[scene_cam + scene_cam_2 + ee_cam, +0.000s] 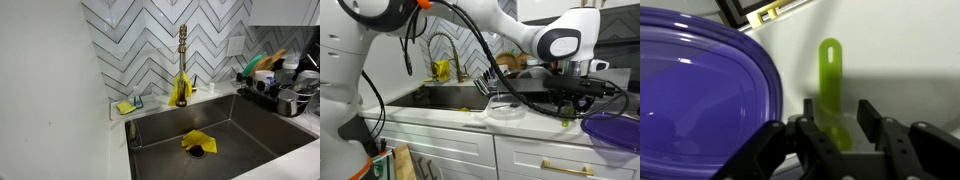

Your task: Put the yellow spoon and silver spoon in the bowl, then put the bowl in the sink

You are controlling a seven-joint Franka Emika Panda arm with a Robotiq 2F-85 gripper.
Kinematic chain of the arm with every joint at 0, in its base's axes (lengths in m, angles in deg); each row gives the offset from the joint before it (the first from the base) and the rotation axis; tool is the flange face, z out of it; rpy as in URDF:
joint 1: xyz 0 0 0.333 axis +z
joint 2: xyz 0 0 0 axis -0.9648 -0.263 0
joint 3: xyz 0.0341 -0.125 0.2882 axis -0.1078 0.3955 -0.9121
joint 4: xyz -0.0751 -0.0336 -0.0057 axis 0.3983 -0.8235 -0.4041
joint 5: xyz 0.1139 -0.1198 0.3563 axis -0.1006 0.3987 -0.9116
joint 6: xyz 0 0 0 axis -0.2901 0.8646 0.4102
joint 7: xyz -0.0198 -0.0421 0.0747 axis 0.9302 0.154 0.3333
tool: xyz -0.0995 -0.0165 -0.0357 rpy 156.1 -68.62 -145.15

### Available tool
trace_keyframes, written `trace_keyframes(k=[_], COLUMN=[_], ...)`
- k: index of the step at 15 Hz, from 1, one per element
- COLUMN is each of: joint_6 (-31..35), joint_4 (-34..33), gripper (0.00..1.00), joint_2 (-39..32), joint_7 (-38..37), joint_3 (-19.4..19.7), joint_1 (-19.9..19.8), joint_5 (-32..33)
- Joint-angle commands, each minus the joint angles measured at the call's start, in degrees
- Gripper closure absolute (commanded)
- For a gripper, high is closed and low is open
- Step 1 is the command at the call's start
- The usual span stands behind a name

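In the wrist view the yellow spoon (830,85) lies on the white counter, its handle pointing away from me. Its lower end sits between my gripper's (840,118) jaws, which stand apart, the left finger (810,112) close to it and the right finger (870,112) clear of it. In an exterior view the gripper (565,100) hangs low over the counter right of the sink (435,98). A clear glass bowl (505,110) seems to stand near the counter's front edge. The silver spoon does not show.
A large purple bowl (700,95) sits just left of the spoon, also seen at the counter's corner (615,132). A yellow cloth (197,141) lies by the sink's drain. The gold faucet (182,60) and black dish rack (285,88) stand behind the sink (255,128).
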Motion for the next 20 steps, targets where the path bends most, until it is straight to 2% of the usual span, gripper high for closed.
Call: trace_keyframes(k=[1, 2, 4, 5, 6, 8, 15, 20], joint_6=[-1.5, -1.9, -3.4, -4.4, -5.3, -6.9, -11.5, -12.8], joint_4=[-1.0, -0.6, 0.2, 0.7, 1.8, 3.3, 11.7, 13.0], gripper=[0.8, 0.88, 1.0, 0.95, 0.95, 0.95, 0.95, 0.95], joint_2=[-0.6, -0.2, 1.0, 1.6, 2.9, 5.2, 16.2, 18.7], joint_7=[1.3, 1.2, 0.8, 0.0, -1.3, -3.2, -2.7, -5.4], joint_3=[-1.2, -1.3, -1.2, -0.9, -0.3, 0.1, -1.0, -0.6], joint_1=[-1.2, -1.1, -0.6, -0.2, 0.4, 1.1, 3.8, 6.4], joint_5=[-0.3, -0.2, 0.4, 0.9, 1.7, 2.3, 1.4, 0.1])
